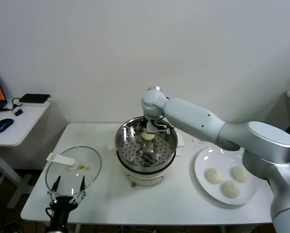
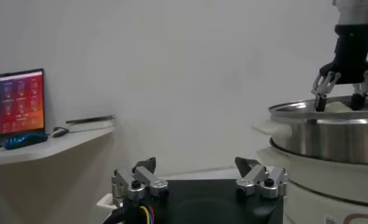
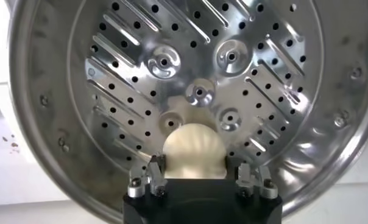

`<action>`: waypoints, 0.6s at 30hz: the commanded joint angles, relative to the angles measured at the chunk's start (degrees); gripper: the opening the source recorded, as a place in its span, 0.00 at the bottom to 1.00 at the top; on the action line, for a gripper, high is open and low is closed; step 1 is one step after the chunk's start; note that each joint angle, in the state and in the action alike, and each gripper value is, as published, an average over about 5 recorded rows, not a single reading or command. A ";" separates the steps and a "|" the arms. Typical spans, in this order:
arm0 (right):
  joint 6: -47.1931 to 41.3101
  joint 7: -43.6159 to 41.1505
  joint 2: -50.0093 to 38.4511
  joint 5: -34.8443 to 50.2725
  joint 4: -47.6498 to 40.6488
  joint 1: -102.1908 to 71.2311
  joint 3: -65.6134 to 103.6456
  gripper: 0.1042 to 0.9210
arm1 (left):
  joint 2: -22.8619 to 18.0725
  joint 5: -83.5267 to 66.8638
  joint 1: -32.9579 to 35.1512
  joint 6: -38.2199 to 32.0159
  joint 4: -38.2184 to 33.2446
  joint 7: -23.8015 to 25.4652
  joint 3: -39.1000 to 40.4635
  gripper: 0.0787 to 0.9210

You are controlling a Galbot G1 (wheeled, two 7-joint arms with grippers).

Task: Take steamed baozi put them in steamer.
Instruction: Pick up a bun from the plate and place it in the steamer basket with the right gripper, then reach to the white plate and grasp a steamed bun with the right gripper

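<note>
Nearest the head camera, at the front edge of the bench, the left tool hangs parked with its two fingers spread wide and holding nothing, just in front of the glass lid that lies flat on the bench's left part.

Over the steamer, the right tool reaches down from the far side with its jaws opening around one steamed baozi. From the right wrist, that bun sits between the two fingers, above the perforated tray and towards the pot's back wall; whether it touches the tray cannot be told. From the left wrist, the same tool's fingertips dip just below the steel rim.

Standing at the middle of the bench, the steamer rests on its cream-white base. To its right lies a white plate with three more baozi grouped close together on it. Well apart on the far left, a side desk carries a blue mouse.
</note>
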 commanded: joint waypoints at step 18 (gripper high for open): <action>-0.06 -4.88 -6.06 22.57 4.56 13.11 -4.89 0.88 | -0.23 -0.12 0.65 0.22 -0.44 -0.10 0.31 0.88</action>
